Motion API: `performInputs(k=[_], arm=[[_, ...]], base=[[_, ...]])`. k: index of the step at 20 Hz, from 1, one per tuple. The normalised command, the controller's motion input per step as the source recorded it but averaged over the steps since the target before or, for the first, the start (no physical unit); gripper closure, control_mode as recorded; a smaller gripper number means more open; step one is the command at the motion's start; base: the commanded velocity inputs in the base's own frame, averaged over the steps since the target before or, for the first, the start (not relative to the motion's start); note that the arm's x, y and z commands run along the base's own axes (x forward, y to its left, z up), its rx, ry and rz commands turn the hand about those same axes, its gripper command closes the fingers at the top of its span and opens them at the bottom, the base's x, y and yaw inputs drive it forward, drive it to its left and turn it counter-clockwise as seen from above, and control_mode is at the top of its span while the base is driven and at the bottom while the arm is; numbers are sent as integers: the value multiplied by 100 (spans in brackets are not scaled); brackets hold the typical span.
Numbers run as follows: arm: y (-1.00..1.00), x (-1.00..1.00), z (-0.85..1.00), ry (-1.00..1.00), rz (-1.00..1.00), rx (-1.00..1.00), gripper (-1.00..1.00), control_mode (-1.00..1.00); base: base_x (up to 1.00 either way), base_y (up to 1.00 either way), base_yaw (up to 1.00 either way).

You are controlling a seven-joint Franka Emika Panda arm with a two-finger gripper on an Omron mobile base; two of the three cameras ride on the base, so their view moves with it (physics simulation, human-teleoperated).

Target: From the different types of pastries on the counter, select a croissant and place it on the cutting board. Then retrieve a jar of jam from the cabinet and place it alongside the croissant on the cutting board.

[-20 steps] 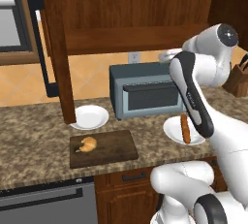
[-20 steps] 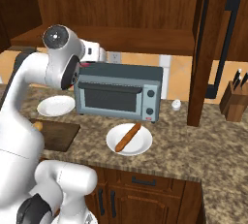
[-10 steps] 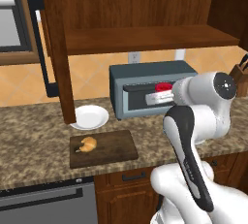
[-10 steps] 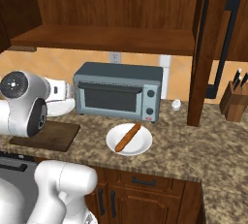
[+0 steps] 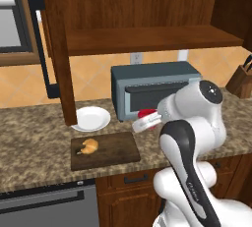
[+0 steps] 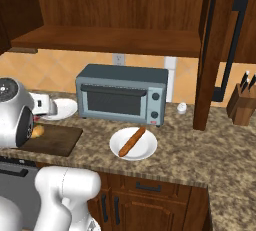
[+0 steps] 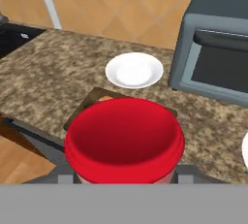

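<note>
The pincer [image 5: 145, 121] is clamped on the jar of jam [image 7: 124, 140], held in the air above the right edge of the cutting board [image 5: 118, 151] and in front of the grey toaster oven [image 5: 147, 88]. The board lies flat on the speckled granite worktop [image 5: 29, 137] with the croissant [image 5: 89, 146] on its left part, and an empty white plate [image 5: 91, 118] sits just behind it. Above, the open cabinet [image 5: 138, 24] shows a bare shelf; to the right, the stick-shaped pastry [image 6: 132, 141] rests on a second plate [image 6: 145, 149], with a knife block [image 6: 242, 106] further right.
</note>
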Motion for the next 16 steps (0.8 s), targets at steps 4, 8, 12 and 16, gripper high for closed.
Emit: performInputs(k=[4, 8, 12, 16], arm=[[8, -22, -100, 0, 26, 6, 100, -100], [0, -4, -97, 0, 33, 9, 100, -100], [0, 4, -21, -5, 17, 8, 100, -100], [-10, 0, -49, -1, 20, 13, 100, -100]], base=[[0, 0, 0], [0, 0, 0], [0, 0, 0], [0, 0, 0]])
